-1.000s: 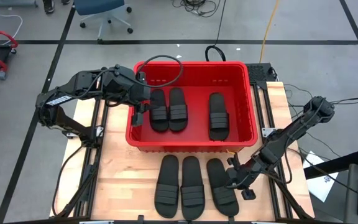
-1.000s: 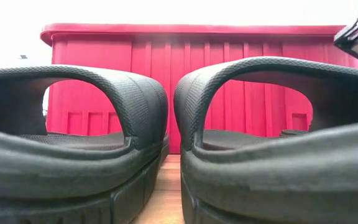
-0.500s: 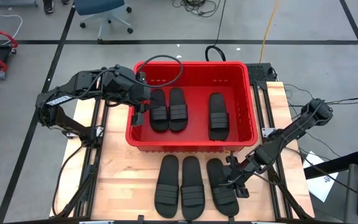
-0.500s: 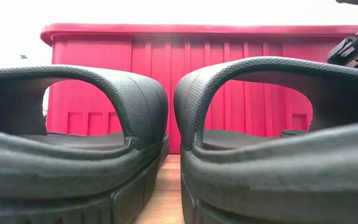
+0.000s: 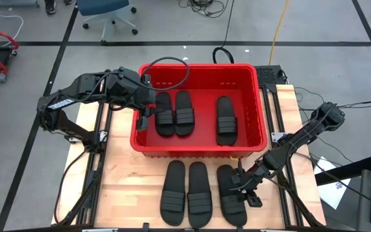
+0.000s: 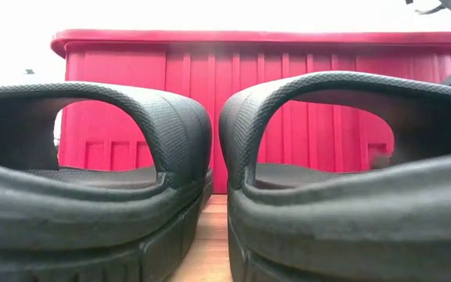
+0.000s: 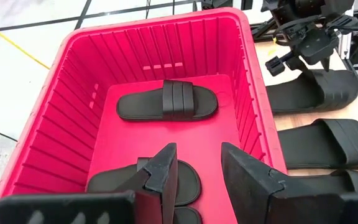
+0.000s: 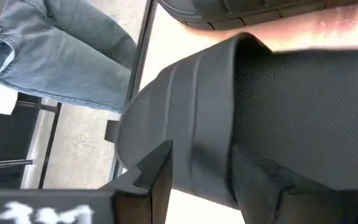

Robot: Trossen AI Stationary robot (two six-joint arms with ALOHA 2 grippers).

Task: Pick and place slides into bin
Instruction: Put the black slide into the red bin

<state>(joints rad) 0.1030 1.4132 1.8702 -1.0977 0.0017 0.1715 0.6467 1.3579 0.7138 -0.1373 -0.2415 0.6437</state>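
The red bin (image 5: 198,66) stands at the table's far middle with three black slides lying flat in it (image 5: 165,114) (image 5: 184,113) (image 5: 225,120). Three more slides lie side by side on the wood in front of it (image 5: 172,192) (image 5: 198,193) (image 5: 232,194). My right gripper (image 5: 239,185) is open and low over the rightmost table slide, its fingers on either side of the ribbed strap (image 8: 201,134). My left gripper (image 5: 143,120) is open and empty over the bin's left wall, above the slides inside (image 7: 166,102). My right gripper has its two fingers (image 8: 160,171) on either side of the rightmost slide's ribbed strap (image 8: 197,112), coming slanting down from the table's right. The slide lies flat on the table. I cannot tell whether the fingers touch the strap.
The bin's near wall (image 6: 257,110) rises right behind the table slides. Bare wood (image 5: 131,187) lies left of them. A person in jeans (image 8: 55,56) stands beyond the table's edge. An office chair (image 5: 108,13) and cables lie on the floor behind.
My right gripper has gone down and slightly toward the table's near edge, onto the rightmost table slide, and now straddles its strap. My left arm has kept still.
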